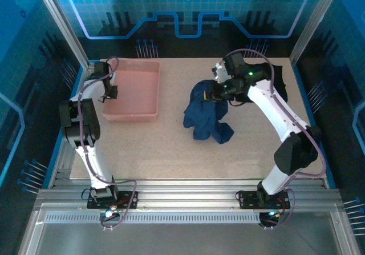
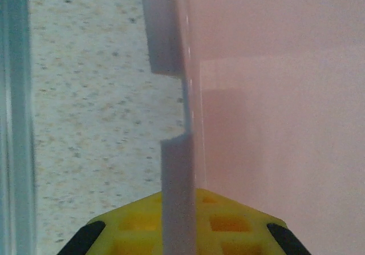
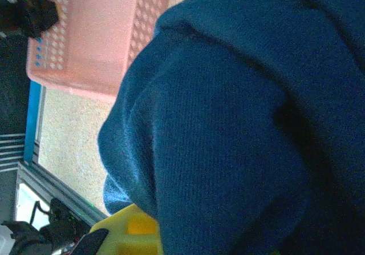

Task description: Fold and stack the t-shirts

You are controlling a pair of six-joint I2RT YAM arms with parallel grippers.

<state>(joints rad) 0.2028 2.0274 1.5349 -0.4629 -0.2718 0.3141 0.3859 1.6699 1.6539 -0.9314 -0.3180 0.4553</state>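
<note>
Left wrist: left tool [image 2: 179,232] is clamped narrow on pink basket [image 2: 274,95] wall.
Top external: right tool [image 1: 217,89] is closed on navy t-shirt [image 1: 202,118], held up above worktop [image 1: 159,146].

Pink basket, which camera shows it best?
Top external: most of the pink basket shows, left arm covering part of its left wall and rim. Left wrist gives one wall edge-on, close up. Right wrist catches a perforated corner past the navy t-shirt.
</note>
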